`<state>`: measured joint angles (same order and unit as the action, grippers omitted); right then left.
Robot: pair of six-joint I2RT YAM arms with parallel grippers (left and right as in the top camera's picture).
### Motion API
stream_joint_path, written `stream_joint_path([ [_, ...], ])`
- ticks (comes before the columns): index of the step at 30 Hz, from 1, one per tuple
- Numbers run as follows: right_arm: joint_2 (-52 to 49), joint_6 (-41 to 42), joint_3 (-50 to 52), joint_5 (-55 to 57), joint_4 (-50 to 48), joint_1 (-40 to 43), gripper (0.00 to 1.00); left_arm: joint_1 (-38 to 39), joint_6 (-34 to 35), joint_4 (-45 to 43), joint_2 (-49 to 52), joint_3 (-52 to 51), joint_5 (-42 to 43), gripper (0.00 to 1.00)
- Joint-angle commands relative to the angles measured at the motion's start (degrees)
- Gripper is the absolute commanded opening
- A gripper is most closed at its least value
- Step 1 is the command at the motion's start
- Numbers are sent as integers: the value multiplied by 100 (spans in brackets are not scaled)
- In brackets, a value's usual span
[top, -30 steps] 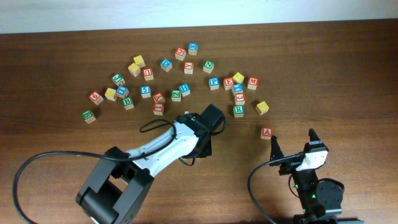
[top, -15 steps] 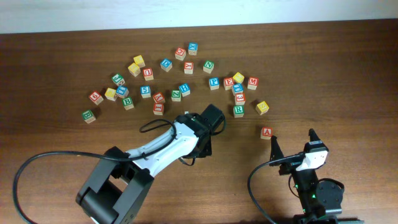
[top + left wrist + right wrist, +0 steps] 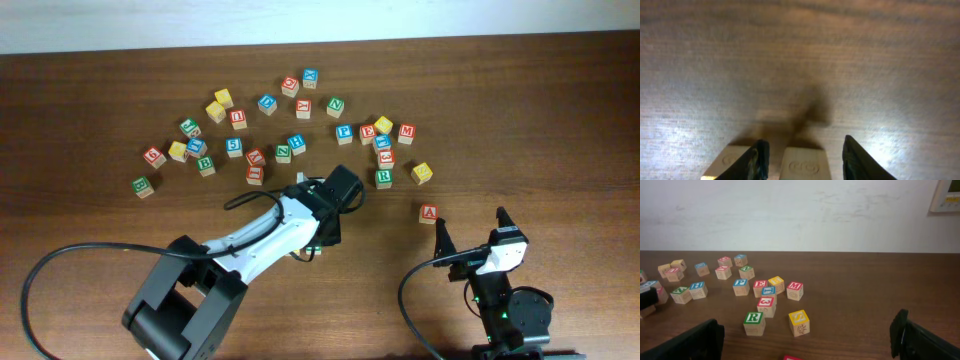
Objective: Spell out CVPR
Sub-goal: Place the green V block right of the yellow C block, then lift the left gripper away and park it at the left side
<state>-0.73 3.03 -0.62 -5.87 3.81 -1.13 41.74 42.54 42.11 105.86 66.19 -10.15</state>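
Note:
My left gripper [image 3: 804, 143] hangs low over the table with its jaws open. A plain wooden block [image 3: 803, 165] sits between them with a gap on each side. A second block [image 3: 729, 160] lies just outside the left jaw. I cannot read either block's letter. In the overhead view the left arm [image 3: 322, 215] hides most of both. The blue P block [image 3: 344, 132] and the green R block [image 3: 384, 177] sit in the scatter; the right wrist view shows R [image 3: 754, 322]. My right gripper [image 3: 471, 226] is open and empty.
Several lettered blocks are spread across the far half of the table [image 3: 560, 120]. A red A block [image 3: 428, 213] lies just ahead of my right gripper. A yellow block [image 3: 799, 322] sits beside R. A wall runs along the far edge.
The left wrist has shifted slightly over the same spot. The right arm and the scattered blocks have not moved.

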Motion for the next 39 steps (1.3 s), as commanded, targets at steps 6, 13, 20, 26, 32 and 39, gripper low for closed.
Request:
stream_joint_path([
  [6, 42, 42, 31, 9, 31, 55, 98, -87, -452, -203, -114, 564, -815, 50],
  [13, 42, 42, 31, 9, 31, 55, 98, -1419, -533, 1523, -999, 2356, -811, 97],
  [20, 42, 42, 31, 9, 31, 55, 98, -3539, -531, 3289, -1207, 2343, -811, 99],
  [26, 42, 42, 31, 9, 31, 55, 98, -4424, -92, 3556, -1207, 2341, -498, 99],
  [32, 42, 42, 31, 9, 31, 55, 98, -5016, -57, 3921, -1207, 2243, 376, 99],
  [39, 42, 42, 31, 9, 31, 55, 98, -5049, 566, 3711, -1200, 2079, 378, 99],
])
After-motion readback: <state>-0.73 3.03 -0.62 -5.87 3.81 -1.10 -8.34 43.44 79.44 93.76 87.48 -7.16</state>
